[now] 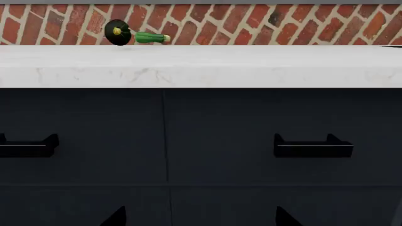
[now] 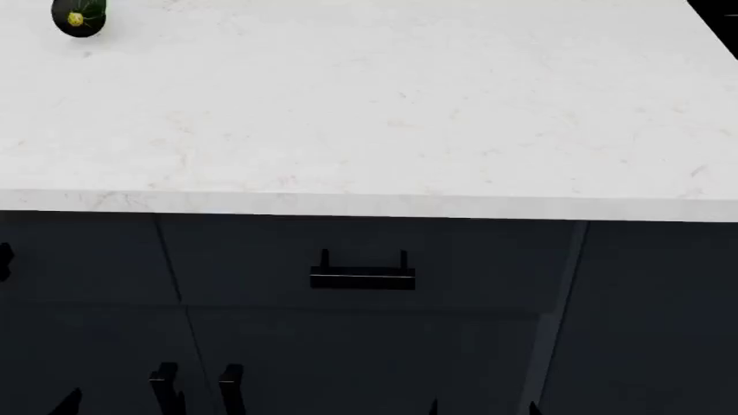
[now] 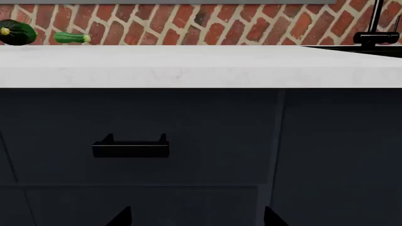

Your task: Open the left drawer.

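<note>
The left drawer (image 1: pixel 82 136) is a dark navy front under the white counter, and it is shut. Its black bar handle (image 1: pixel 28 146) is cut off by the frame's edge; only the handle's tip (image 2: pixel 3 259) shows in the head view. The twin drawer (image 2: pixel 369 259) with the same handle (image 1: pixel 313 147) sits to its right and fills the right wrist view (image 3: pixel 131 148). My left gripper (image 1: pixel 201 219) is open and empty, facing the seam between the two fronts, clear of them. My right gripper (image 3: pixel 196 219) is open and empty in front of the twin drawer.
A white marble counter (image 2: pixel 369 112) tops the cabinets. A dark round squash (image 1: pixel 116 32) and a green zucchini (image 1: pixel 149 37) lie at the back by the brick wall. Cabinet doors with vertical black handles (image 2: pixel 168 389) are below. A black faucet (image 3: pixel 377 33) stands at the far right.
</note>
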Robot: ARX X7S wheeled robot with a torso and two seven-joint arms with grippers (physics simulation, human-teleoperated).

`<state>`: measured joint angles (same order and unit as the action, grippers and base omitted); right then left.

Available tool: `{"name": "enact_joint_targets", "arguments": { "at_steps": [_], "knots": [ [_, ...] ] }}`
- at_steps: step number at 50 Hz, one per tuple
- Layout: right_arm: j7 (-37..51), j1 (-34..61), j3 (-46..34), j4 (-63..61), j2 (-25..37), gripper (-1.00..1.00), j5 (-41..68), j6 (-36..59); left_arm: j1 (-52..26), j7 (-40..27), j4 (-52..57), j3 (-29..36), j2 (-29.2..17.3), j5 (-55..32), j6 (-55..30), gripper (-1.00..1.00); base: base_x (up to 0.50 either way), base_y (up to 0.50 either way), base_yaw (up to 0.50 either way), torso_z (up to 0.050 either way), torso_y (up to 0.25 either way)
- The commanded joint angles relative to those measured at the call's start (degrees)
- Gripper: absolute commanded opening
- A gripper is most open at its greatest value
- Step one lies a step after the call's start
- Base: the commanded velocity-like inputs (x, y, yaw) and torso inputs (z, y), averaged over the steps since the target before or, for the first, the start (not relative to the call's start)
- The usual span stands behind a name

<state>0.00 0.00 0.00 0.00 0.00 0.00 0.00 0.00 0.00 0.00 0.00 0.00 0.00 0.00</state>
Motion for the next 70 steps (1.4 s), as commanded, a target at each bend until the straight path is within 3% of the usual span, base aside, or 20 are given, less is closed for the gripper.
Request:
{"name": "enact_joint_targets", "arguments": {
  "at_steps": [1,21,26,30,70],
  "knots": [
    [0.7,0.0,-0.7,0.0,0.5,1.00,0.0,0.0,-0.4,-1.8,-1.0,1.8,-1.5,-1.5,0.7,1.00,0.00,0.00,0.00,0.000,0.000],
    [4.1,0.0,-3.5,-0.2,3.3,1.00,3.9,-0.1,-0.1,-4.8,0.2,4.3,-3.7,-3.2,0.2,1.00,0.00,0.00,0.00,0.000,0.000],
    [4.5,-0.1,-3.7,-0.7,3.7,1.00,4.8,-0.1,-1.0,-7.0,0.0,5.2,-4.4,-1.3,-5.0,1.00,0.00,0.00,0.00,0.000,0.000],
    [4.4,-0.1,-4.5,-0.8,4.3,1.00,4.9,-0.5,-0.5,-5.6,-0.2,4.4,-4.5,-4.6,-2.5,1.00,0.00,0.00,0.00,0.000,0.000],
    [6.8,-0.4,-7.9,-2.9,7.1,1.00,6.6,0.4,-0.7,-8.4,-0.6,8.1,-6.8,-5.1,-1.2,1.00,0.00,0.21,0.00,0.000,0.000]
  ]
}}
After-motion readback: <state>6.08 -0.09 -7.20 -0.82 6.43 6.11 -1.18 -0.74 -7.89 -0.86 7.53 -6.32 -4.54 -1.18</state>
